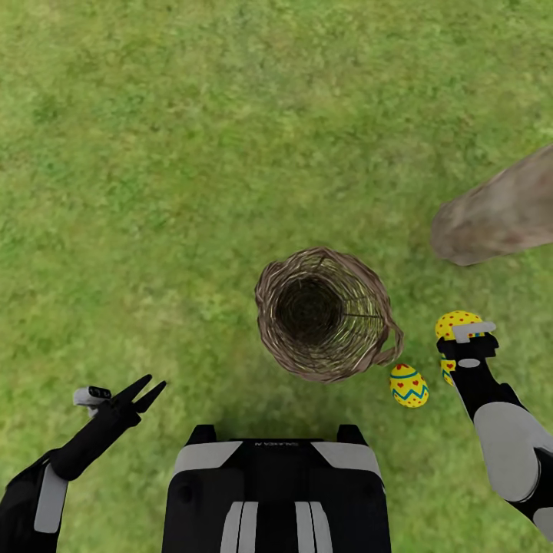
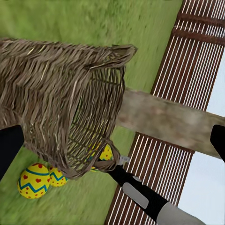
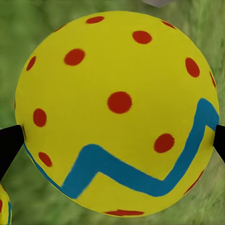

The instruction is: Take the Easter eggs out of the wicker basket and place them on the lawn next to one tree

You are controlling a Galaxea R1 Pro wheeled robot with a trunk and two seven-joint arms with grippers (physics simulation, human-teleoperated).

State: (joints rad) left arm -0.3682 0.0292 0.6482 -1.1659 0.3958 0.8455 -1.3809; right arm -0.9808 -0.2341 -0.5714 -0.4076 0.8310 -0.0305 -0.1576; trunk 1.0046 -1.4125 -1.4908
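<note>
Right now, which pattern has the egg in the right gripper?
The egg is yellow with red dots and a blue zigzag band, seen best in the right wrist view.

The head view looks steeply down on the wicker basket (image 1: 322, 313); the left wrist view sees it sideways (image 2: 61, 103); the right wrist view presses against a dotted egg (image 3: 117, 110).

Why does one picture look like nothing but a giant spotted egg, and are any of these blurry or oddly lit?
Right wrist view: the dotted egg sits very close to the camera, sharp against blurred grass. Left wrist view: the wicker basket is slightly soft. Head view: flat, even light, only faint shading on the lawn beside the basket.
</note>
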